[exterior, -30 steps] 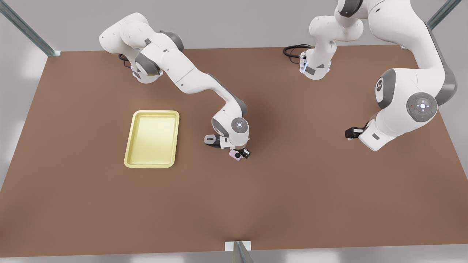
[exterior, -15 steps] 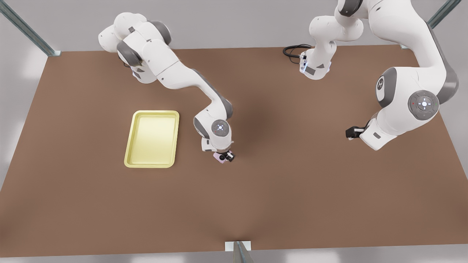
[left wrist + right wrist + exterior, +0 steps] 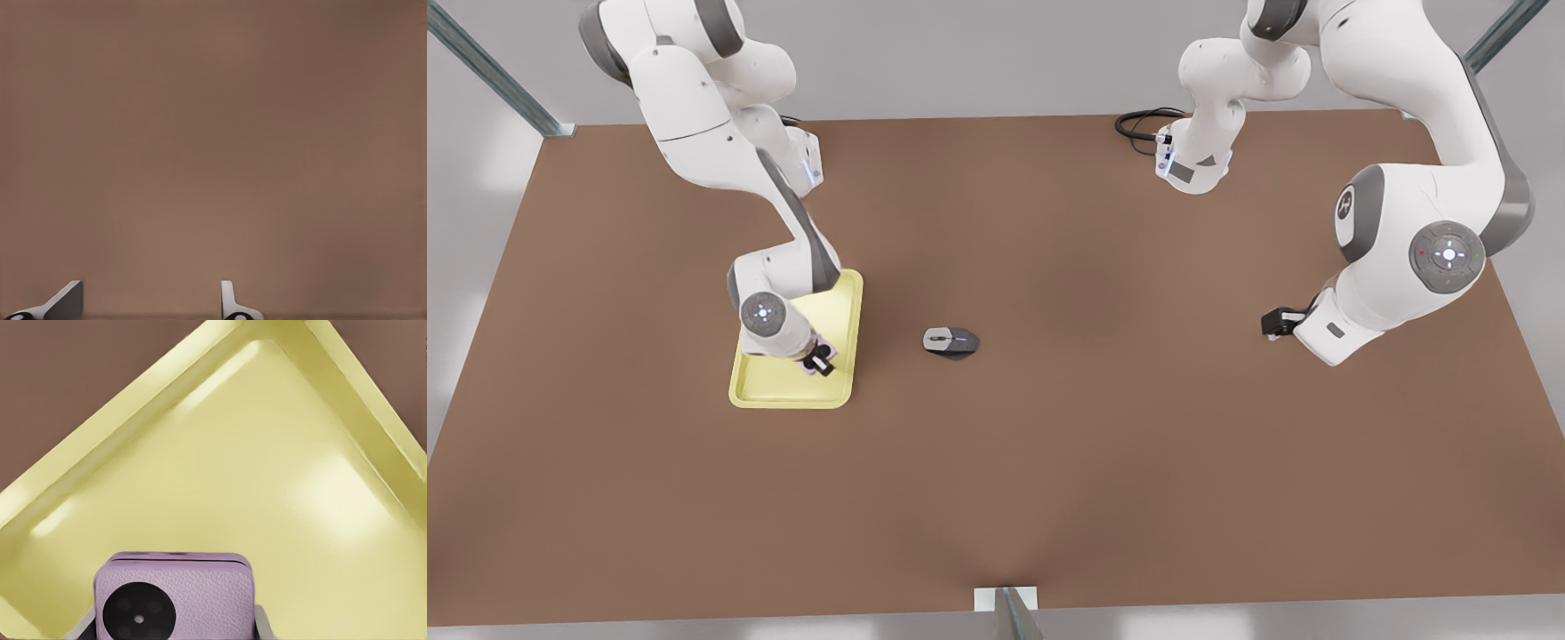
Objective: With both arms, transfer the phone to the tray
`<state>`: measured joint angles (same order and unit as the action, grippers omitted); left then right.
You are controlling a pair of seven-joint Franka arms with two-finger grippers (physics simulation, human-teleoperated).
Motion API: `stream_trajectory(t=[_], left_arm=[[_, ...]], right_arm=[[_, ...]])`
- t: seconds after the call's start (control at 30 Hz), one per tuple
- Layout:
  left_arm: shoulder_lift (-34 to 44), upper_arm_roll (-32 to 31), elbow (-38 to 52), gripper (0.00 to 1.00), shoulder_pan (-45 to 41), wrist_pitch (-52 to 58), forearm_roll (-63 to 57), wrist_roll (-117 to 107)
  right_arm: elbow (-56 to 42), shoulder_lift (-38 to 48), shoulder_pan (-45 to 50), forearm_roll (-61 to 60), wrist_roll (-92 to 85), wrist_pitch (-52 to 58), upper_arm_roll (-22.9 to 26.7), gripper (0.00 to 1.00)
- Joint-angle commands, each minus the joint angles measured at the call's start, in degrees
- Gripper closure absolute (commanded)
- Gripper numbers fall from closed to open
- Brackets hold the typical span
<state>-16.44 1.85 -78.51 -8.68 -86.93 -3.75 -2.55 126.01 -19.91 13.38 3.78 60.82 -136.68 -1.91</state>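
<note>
Up close from the right wrist: phone [image 3: 175, 597] pinched in right gripper [image 3: 819, 362], above the tray [image 3: 842, 313]. From the front: mouse [image 3: 951, 341] beside tray; left gripper [image 3: 1272, 324] waiting, fingers [image 3: 65, 301] apart, over the table [image 3: 1103, 444].

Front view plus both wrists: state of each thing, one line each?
phone: held in the right claw, above the tray
tray: flat on the table, nothing resting in it
mouse: lying on the table, untouched
left claw: open, holding nothing, waiting over bare table
</note>
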Motion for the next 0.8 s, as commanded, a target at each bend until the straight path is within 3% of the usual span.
stream_trajectory(t=[0.0, 0.03, 0.07, 0.2, 0.27, 0.37, 0.4, 0.47, 0.5, 0.77], left_arm=[[0.0, 0.0, 0.0, 0.0, 0.0, 0.0, 0.0, -0.3], [0.1, 0.0, 0.0, 0.0, 0.0, 0.0, 0.0, -0.3], [0.1, 0.0, 0.0, 0.0, 0.0, 0.0, -0.1, -0.2], [0.4, 0.4, 0.0, 0.0, 0.1, -1.0, -0.2, 0.0], [0.4, 0.4, 0.0, 0.0, 0.0, -1.0, -0.2, -0.1], [0.4, 0.4, 0.0, 0.0, 0.0, -1.0, -0.2, -0.1], [0.4, 0.4, -0.1, 0.0, 0.0, -0.9, -0.2, -0.1], [0.3, 0.4, 0.0, 0.0, 0.0, -1.0, -0.3, -0.1], [0.2, 0.4, 0.0, 0.0, 0.1, -1.0, -0.2, -0.2], [-0.3, 0.4, 1.3, 0.0, 0.1, -0.9, -0.3, -0.2]], right_arm=[[1.4, 0.1, -0.3, 0.1, -30.2, -2.1, 0.0, 0.2], [1.7, 0.2, -0.3, 0.1, -30.2, -2.1, 0.0, 0.19], [1.7, 0.1, -0.2, 0.1, -30.2, -2.1, 0.0, 0.0], [0.1, 3.2, -0.3, 0.0, -30.1, 0.2, 0.0, 0.0], [-8.1, 8.8, -1.3, 0.1, -33.3, 11.3, 0.1, 0.0], [-31.2, 10.8, -7.9, 0.0, -48.4, 38.6, 1.8, 0.0], [-35.4, 12.8, -8.3, -0.1, -60.2, 42.8, 4.6, 0.0], [-37.4, 15.8, -9.7, -1.0, -65.7, 48.3, 5.7, 0.0], [-39.7, 16.6, -9.8, -1.4, -66.3, 48.3, 7.5, 0.0], [-40.4, 15.6, -9.5, -1.8, -65.9, 47.3, 7.6, 0.0]])
